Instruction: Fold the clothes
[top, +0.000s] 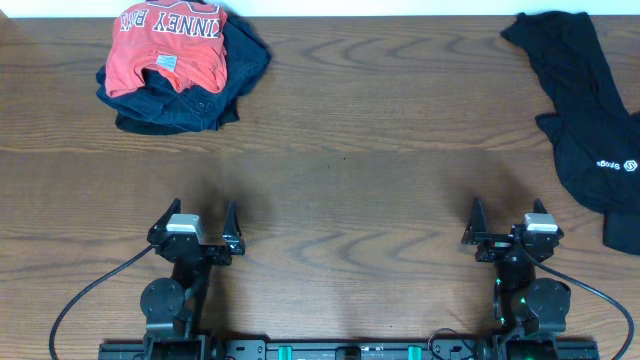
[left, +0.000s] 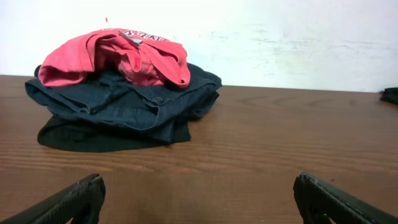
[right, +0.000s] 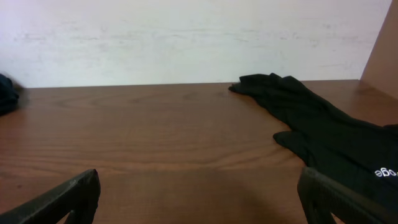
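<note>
The clothes, a black shirt (top: 583, 110) with a small white logo, lie crumpled along the table's far right edge; the right wrist view shows the shirt (right: 323, 127) stretching off to the right. My right gripper (top: 508, 226) stands open near the front right, short of the shirt and not touching it. In its own view the right gripper (right: 199, 198) holds nothing between its fingers. My left gripper (top: 201, 228) stands open at the front left, far from the shirt. Only bare wood lies under the left gripper (left: 198, 198) in its wrist view.
A pile at the back left holds a red shirt (top: 165, 45) with white lettering on a dark navy garment (top: 205, 90). The left wrist view faces this pile (left: 124, 93). A white wall runs behind the wooden table (top: 350, 150).
</note>
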